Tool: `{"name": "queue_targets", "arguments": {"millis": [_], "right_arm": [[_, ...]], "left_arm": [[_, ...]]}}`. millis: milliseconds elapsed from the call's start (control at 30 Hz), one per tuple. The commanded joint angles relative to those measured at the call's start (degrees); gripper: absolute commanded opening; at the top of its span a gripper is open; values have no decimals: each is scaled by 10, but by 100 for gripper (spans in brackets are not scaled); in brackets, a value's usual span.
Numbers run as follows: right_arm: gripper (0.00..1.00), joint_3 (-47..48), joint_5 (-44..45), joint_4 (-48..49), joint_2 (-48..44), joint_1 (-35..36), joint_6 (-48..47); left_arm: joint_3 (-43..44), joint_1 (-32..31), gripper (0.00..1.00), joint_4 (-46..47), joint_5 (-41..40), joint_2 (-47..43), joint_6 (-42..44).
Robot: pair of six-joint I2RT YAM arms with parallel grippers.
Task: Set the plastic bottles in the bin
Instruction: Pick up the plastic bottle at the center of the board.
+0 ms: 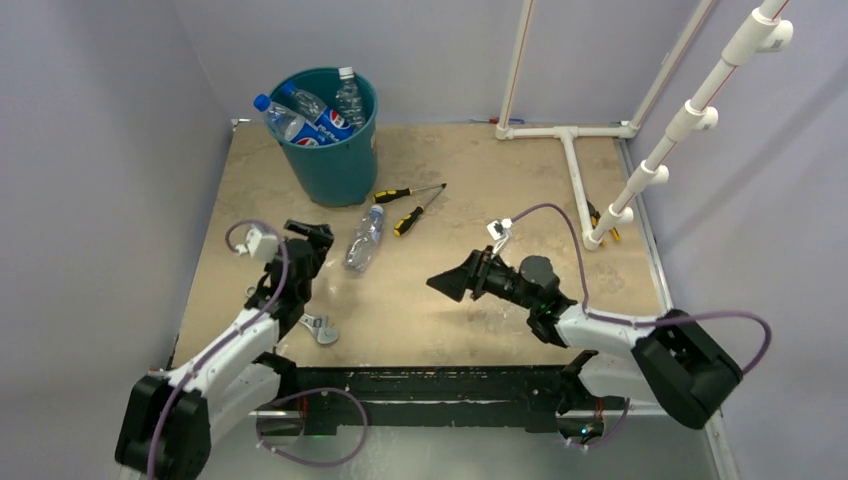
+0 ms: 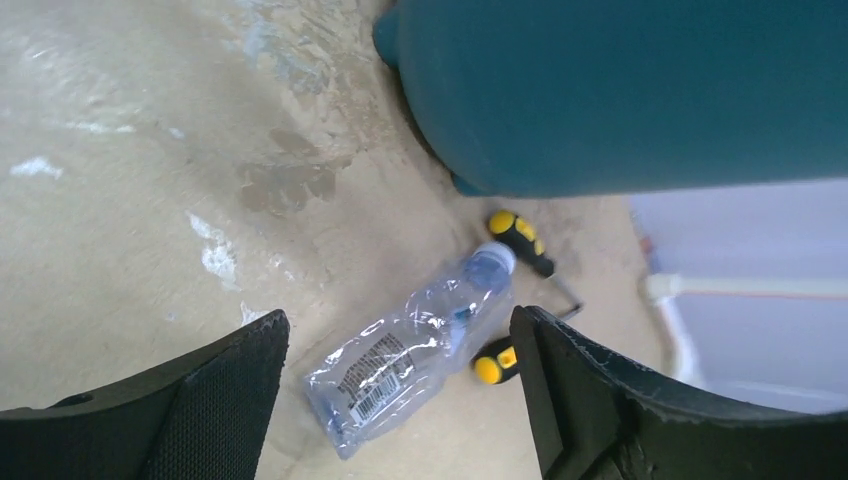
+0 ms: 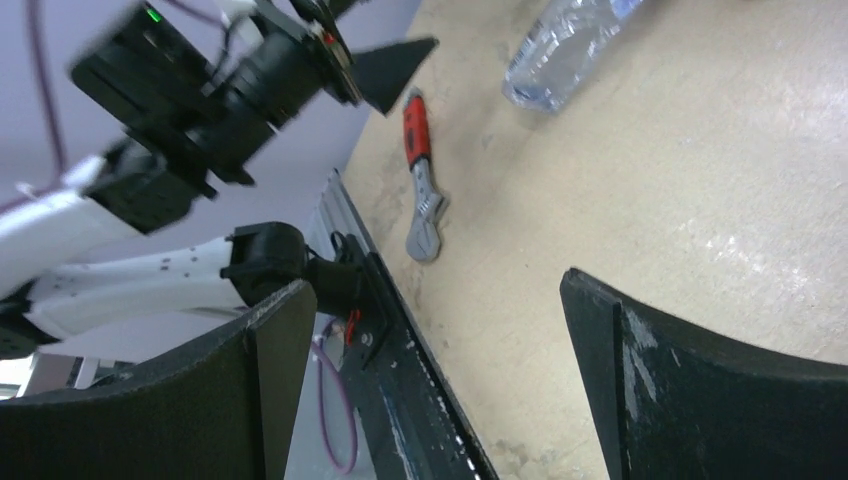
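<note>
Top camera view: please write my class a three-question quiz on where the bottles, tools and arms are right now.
1. True or false: the bottle left on the table near the bin stands upright.
2. Which tool lies closest to the left arm? A hammer, B wrench, C pliers.
3. Fill in: the left fingers and right fingers both stand ____, holding nothing.

Key: 1 false, it lies on its side; 2 B; 3 open.
</note>
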Motion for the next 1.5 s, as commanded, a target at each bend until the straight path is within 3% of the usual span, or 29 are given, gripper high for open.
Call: {"name": "queue_targets", "arguments": {"millis": [0,100,367,533,967,1267,1467], "right_arm": [[95,48,30,38,73,4,-2],[95,41,41,48,76,4,1],[95,17,64,10,35,4,-27],[95,8,63,-17,-1,4,-39],[96,-3,75,-110,-117,4,-68],[96,-7,86,-161,-184,4,-70],[96,4,93,-194,-221,4,-67]], "left_arm": [[117,-6,82,-40,82,123,203],[183,-21,84,-59,128,200,276],[249,-73,86,-99,151,254,408],[311,-79,99,-186,134,313,424],[393,-118,99,-242,71,450,511],[385,-119,88,-241,60,491,486],[344,-118,72,-202,88,462,460]]}}
